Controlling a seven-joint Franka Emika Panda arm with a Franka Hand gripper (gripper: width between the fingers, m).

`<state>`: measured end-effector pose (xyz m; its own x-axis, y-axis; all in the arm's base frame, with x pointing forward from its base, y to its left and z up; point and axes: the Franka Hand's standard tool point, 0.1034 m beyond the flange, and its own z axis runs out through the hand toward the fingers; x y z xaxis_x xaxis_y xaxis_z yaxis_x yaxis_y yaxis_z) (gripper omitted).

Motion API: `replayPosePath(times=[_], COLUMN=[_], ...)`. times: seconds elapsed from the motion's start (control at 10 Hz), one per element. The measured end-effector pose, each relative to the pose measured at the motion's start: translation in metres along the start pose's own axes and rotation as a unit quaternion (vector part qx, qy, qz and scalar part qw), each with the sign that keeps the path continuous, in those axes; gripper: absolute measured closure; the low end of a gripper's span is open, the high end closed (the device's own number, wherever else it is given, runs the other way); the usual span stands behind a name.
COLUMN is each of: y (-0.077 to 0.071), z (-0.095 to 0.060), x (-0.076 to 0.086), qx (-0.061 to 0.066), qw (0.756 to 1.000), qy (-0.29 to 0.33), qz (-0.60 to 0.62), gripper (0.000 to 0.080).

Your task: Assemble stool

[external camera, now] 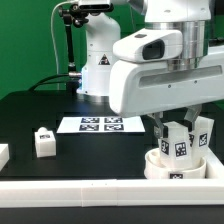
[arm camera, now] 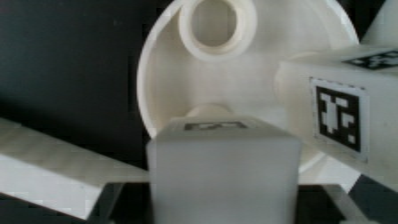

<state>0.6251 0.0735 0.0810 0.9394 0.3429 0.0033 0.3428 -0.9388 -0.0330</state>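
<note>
we see a white robot arm (external camera: 160, 60) reaching down over a black table (external camera: 30, 115) on the exterior view's right. its gripper (external camera: 173, 128) is clenched on a white block leg (external camera: 179, 146), holding it upright with its lower end inside the round white seat (external camera: 158, 168). we cannot tell whether that end is fully seated. the seat lies on the table just behind a long white rail (external camera: 80, 195). a second leg (external camera: 204, 132) stands in the seat just beside the held one, leaning slightly, with its black-and-white tag showing. in the wrist view the held leg fills the foreground and an oval hole (arm camera: 222, 25) shows in the seat beyond it. well apart, on the exterior view's left, a loose leg (external camera: 43, 141) rests on the table. the marker board (external camera: 100, 124) lies flat further back.
</note>
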Motion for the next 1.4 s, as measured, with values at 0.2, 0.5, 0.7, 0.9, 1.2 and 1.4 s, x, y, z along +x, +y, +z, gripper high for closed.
replayPosePath(times=[0.2,0.5,0.7,0.9,1.2,1.4], y=[-0.0005,-0.0009,-0.0012,-0.0027,-0.0044,-0.0054], z=[0.0001,0.0008,0.0011,0.0008,0.0009,0.0009], x=[0.0001,0.0008,0.0029,0.0062,0.0071,0.0075], qx=[0.001,0.005,0.015,0.032,0.045,0.048], qw=[0.998,0.983,0.964,0.93,0.882,0.854], qy=[0.0,0.004,0.014,0.022,0.018,0.015], qz=[0.07,0.185,0.265,0.364,0.469,0.517], gripper=[0.0462,0.0462,0.0462,0.0462,0.0462,0.0462])
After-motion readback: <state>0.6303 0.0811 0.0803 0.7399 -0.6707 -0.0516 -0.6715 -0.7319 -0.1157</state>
